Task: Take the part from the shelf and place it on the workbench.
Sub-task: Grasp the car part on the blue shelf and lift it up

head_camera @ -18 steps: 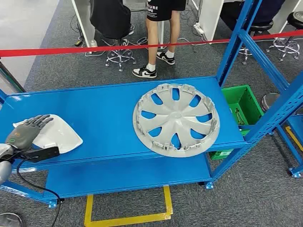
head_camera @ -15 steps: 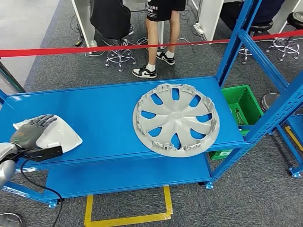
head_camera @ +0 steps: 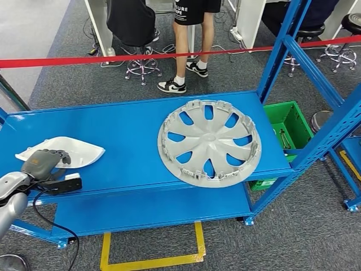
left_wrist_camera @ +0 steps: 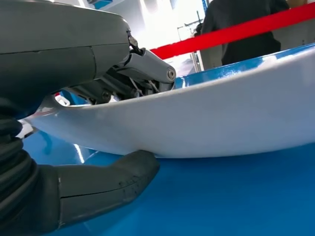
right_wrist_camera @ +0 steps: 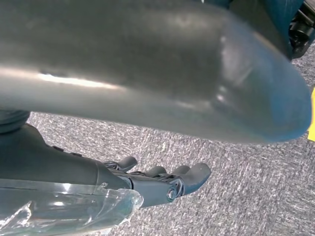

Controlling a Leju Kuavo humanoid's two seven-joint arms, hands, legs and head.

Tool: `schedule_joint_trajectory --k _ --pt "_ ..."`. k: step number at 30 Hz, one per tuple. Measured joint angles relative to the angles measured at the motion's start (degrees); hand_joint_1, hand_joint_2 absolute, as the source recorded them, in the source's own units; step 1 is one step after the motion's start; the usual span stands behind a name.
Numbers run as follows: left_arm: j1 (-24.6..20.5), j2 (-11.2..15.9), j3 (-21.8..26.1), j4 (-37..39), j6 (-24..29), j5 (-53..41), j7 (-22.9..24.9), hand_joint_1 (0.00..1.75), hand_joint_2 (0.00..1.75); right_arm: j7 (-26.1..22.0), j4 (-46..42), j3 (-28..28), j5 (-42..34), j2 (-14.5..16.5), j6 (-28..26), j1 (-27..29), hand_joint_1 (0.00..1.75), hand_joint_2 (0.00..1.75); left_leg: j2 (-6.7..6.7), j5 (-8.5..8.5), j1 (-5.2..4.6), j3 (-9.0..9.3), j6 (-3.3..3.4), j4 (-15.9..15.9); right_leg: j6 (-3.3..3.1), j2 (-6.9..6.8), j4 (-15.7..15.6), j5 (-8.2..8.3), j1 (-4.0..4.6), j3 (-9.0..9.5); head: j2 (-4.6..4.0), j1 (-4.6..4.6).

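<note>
Lifted since earlier: white part (head_camera: 64, 150) tilted off shelf (head_camera: 127, 141), pinched by left hand (head_camera: 42, 164). Keep level. Right hand (right_wrist_camera: 163, 182) hanging, fingers loosely extended.

Bare blue shelf (head_camera: 123, 135) lies open across the frame's middle, between the white part (head_camera: 64, 151) at left and the hubcap (head_camera: 209, 142) right of centre. Blue uprights (head_camera: 278, 53) and a red tape (head_camera: 127, 56) bar the right side and the top.
</note>
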Motion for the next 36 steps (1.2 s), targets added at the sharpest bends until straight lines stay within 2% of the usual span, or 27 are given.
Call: schedule_joint_trajectory --k 4,13,20,24,25,33,36 --pt "0.2 -0.5 -0.1 -0.6 0.1 0.8 0.4 1.75 1.75 -0.1 0.0 0.0 0.0 0.1 -0.2 0.0 0.00 0.00 0.00 0.00 0.00 0.06 0.00 0.0 0.00 0.01 0.0 0.00 0.00 0.02 0.00 0.00" --pt "3.2 -4.4 1.4 -7.0 0.4 3.8 1.6 1.75 1.75 0.1 0.0 0.0 -0.1 0.3 -0.7 0.2 0.00 0.00 -0.01 -0.01 -0.01 0.05 0.01 0.0 0.00 -0.04 0.0 -0.01 -0.01 0.04 0.00 0.00" --pt "4.0 -5.3 2.3 -8.6 0.4 3.8 1.7 1.75 1.75 0.1 0.0 0.0 -0.1 0.4 -0.7 0.3 0.00 0.00 -0.01 0.00 -0.01 0.06 0.01 0.0 0.00 -0.05 0.0 -0.01 0.00 0.04 0.00 0.00" --pt "4.7 -5.7 2.6 -9.8 0.8 5.3 0.6 1.61 1.75 0.1 0.0 0.0 -0.1 0.4 -0.8 0.4 0.00 0.00 -0.01 -0.01 -0.01 0.05 0.01 0.0 0.00 -0.04 0.0 -0.01 0.00 0.08 0.00 -0.01" --pt "5.4 -5.8 2.7 -10.9 0.9 5.9 -0.1 1.66 1.75 0.1 0.0 0.0 -0.2 0.4 -0.8 0.4 0.00 0.00 -0.01 -0.01 -0.01 0.05 0.01 0.0 0.00 -0.04 0.0 -0.01 0.00 0.08 0.00 0.00" --pt "13.0 -7.4 2.3 -27.0 -0.8 7.6 -2.3 1.68 1.75 -0.3 0.0 -0.2 -0.4 0.4 -1.0 0.7 0.00 0.00 0.00 -0.09 -0.02 -0.03 0.05 0.0 0.02 -0.01 -0.1 -0.01 -0.04 0.02 0.00 0.01" --pt "16.5 -8.2 1.5 -32.7 0.3 7.1 -3.7 1.68 1.75 -0.7 0.0 -0.4 -0.6 0.7 -1.7 0.7 0.00 0.00 0.06 -0.39 -0.23 -0.06 0.49 0.1 0.38 0.13 -0.4 0.05 -0.25 0.14 0.00 -0.02"
